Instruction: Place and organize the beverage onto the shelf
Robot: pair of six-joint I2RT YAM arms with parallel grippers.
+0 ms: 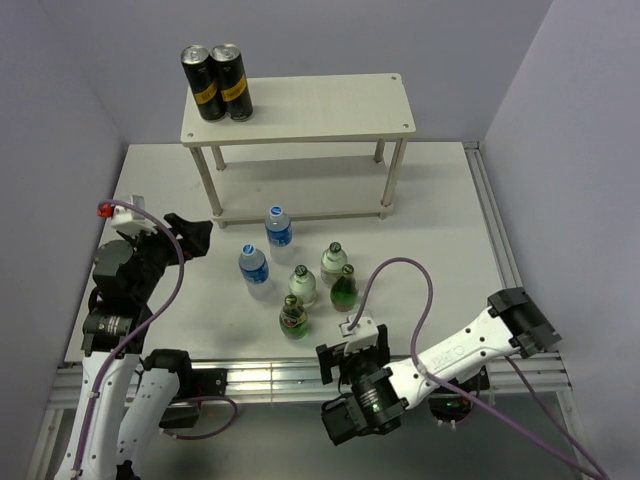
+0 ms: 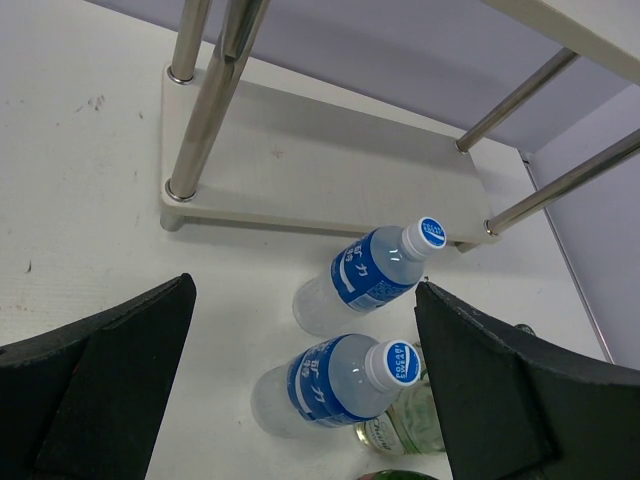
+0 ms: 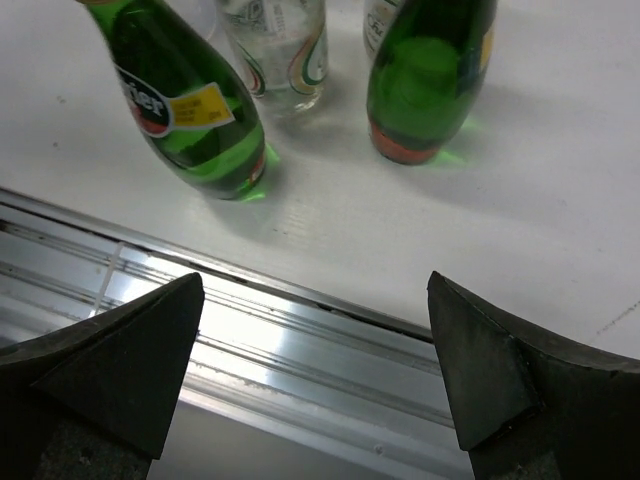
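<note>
Both grippers were seen with jaws wide apart and empty. The left gripper point(image 1: 198, 240) was aimed at two water bottles point(image 2: 372, 272) standing just before the shelf point(image 1: 300, 110). The right gripper point(image 1: 353, 346) was pointed at the green bottles point(image 3: 192, 120) near the table point(image 1: 450, 220) edge, with clear bottles point(image 1: 333, 262) beside them. Two cans point(image 1: 218, 82) were already set on the top board. The plastic was judged light and dentable, the glass heavier, slick and breakable. A mid-body grip below the neck was favoured.

A white table point(image 1: 450, 220) with an aluminium rail point(image 1: 260, 378) along its near edge.
</note>
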